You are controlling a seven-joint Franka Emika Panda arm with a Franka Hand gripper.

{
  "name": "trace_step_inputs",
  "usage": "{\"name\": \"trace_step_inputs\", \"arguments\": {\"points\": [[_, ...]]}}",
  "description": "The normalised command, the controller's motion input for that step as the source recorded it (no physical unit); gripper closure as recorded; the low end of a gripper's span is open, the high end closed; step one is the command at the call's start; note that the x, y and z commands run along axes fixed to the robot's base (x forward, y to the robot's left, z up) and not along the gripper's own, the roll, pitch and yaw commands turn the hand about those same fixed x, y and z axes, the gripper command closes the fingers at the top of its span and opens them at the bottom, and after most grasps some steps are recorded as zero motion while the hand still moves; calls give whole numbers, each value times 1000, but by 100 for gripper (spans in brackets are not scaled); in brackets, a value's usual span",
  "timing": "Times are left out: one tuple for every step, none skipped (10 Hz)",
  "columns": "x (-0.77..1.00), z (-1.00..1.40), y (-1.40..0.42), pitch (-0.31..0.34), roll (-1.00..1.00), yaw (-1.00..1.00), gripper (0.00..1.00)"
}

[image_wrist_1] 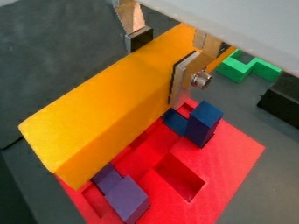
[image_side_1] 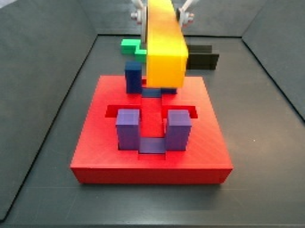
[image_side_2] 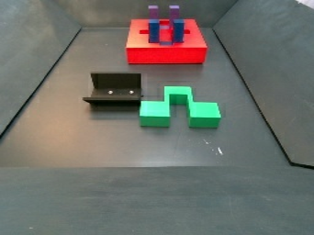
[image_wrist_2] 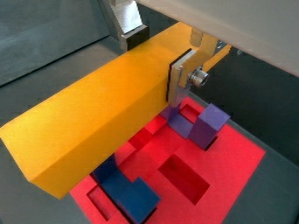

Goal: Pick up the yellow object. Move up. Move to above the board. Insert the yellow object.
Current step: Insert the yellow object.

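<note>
My gripper [image_wrist_1: 162, 61] [image_wrist_2: 158, 59] is shut on the yellow object [image_wrist_1: 105, 114] [image_wrist_2: 93, 122], a long plain bar clamped across its width by both silver fingers. In a side view the gripper [image_side_1: 161, 13] holds the bar [image_side_1: 165, 53] above the board [image_side_1: 149, 160], lengthwise in line with the gap between the upright blocks. The board [image_wrist_1: 228, 153] [image_wrist_2: 228, 166] is flat and red, with recessed slots, blue blocks [image_wrist_1: 201, 121] [image_side_1: 135, 76] and purple blocks [image_wrist_2: 208, 122] [image_side_1: 128, 127]. In a side view the board [image_side_2: 166, 53] lies far back; bar and gripper are out of that view.
A green notched block [image_side_2: 178, 106] [image_side_1: 131, 44] [image_wrist_1: 239, 66] lies on the dark floor beyond the board. The black fixture [image_side_2: 110, 90] [image_side_1: 205, 59] [image_wrist_1: 281, 101] stands beside it. Grey walls enclose the floor on all sides.
</note>
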Motion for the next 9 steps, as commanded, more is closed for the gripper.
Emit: {"name": "trace_step_inputs", "arguments": {"points": [[83,-337,-31,36,337,0,100],[0,-263,-43,13,240,11,100],[0,-263,-6,3,169,60,100],[0,-303,-3,0,107,80,100],[0,-380,-37,0,49,60,100],[0,-346,-100,0,6,34,100],[0,-309,-100,0,0,17,100],[0,-243,-126,0,-41,0,100],[26,-134,-123,0,0,-26,100]]}}
